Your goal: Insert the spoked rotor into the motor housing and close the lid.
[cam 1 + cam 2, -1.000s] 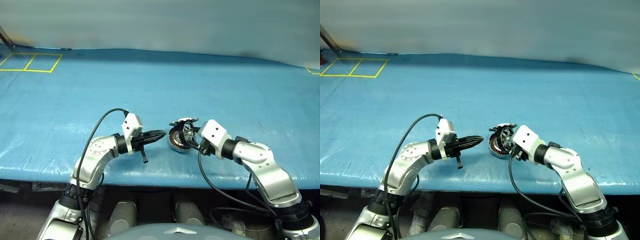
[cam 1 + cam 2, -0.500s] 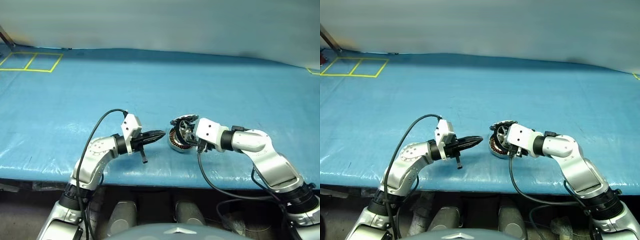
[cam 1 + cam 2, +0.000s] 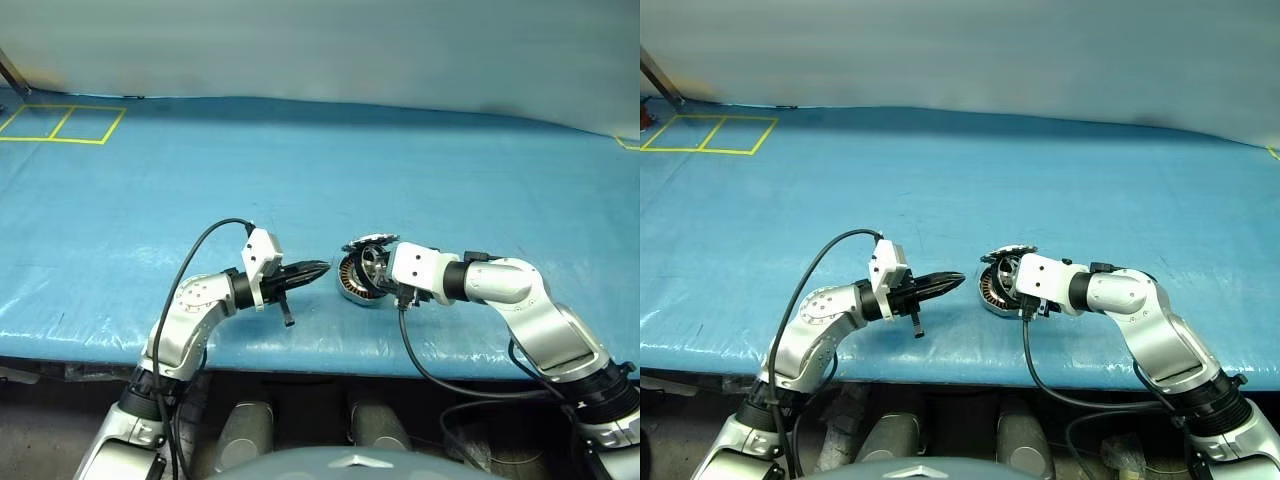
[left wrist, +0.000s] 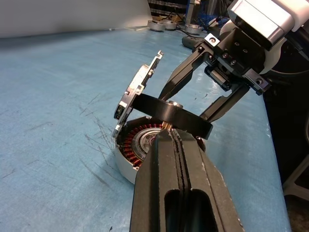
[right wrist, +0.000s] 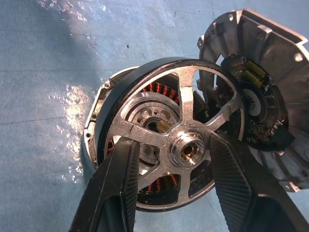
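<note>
At the near edge of the blue table [image 3: 420,180], the left pincer [image 3: 318,270] hovers level with its two black fingers pressed together and holding nothing, its tip aimed toward the motor housing [image 3: 350,284] just beside it. The housing, a shallow silver can with copper-coloured windings [image 4: 140,137] ringing a dark centre, sits on the table between the two arms. The right pincer [image 5: 171,159] comes in from the other side, angled downward, and is open over the spoked rotor [image 5: 178,140], not gripping it yet: its ribbed fingers [image 5: 120,169] pass between the pale spokes on either side of the centre hub, so the jaws stand partly spread around it. The rotor's black ring hangs tilted over the housing's mouth, one edge low near the windings; whether it touches them cannot be told. Just behind, the lid [image 4: 137,87] stands nearly upright at the far rim of the housing, its inner face turned to the rotor, its jagged rim visible in the left wrist view. Farther off, yellow tape lines [image 3: 62,125] mark squares at the table's far left corner.
</note>
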Action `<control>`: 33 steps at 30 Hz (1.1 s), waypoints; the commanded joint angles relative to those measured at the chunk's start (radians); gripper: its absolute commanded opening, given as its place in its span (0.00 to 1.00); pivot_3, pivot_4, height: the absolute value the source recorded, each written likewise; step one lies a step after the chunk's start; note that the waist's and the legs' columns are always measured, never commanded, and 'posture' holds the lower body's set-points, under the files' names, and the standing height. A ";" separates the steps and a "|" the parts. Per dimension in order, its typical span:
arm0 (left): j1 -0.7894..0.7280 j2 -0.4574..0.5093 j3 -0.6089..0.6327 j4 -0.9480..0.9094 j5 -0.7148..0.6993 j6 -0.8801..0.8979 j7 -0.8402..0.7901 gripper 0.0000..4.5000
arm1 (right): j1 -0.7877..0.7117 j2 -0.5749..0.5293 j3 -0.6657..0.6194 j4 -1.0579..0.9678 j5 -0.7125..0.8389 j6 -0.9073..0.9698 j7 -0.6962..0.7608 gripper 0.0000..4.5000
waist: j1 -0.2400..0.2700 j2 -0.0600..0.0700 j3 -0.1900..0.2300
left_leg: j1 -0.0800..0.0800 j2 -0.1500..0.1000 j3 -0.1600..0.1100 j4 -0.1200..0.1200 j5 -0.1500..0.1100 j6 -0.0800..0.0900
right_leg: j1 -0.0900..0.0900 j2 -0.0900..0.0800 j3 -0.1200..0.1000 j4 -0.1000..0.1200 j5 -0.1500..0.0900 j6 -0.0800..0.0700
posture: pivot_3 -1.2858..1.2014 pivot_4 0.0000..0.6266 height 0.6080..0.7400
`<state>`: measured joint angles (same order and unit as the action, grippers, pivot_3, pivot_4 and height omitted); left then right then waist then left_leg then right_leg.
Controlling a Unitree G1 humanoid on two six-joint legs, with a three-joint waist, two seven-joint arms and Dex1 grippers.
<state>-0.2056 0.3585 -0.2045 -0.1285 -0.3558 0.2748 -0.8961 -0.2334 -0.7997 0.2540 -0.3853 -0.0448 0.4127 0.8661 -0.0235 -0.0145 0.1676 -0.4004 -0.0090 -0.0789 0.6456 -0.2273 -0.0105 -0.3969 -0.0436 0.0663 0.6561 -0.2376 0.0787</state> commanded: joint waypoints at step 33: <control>-0.001 -0.006 0.009 0.008 0.002 -0.041 0.004 0.00 | 0.099 0.132 -0.144 -0.098 0.230 0.150 -0.073 0.18 | -0.003 0.000 0.000 | 0.000 0.000 0.000 0.000 0.000 0.000 | 0.000 0.000 0.000 0.000 0.001 -0.001 | 0.52 0.24 1.00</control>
<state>-0.2060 0.3558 -0.2047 -0.1100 -0.3537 0.2515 -0.8940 -0.1321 -0.6850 0.1383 -0.4721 0.1703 0.5601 0.8182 -0.0263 -0.0143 0.1678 -0.4004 -0.0087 -0.0787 0.6454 -0.2274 -0.0103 -0.3970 -0.0435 0.0663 0.6560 -0.2374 0.0784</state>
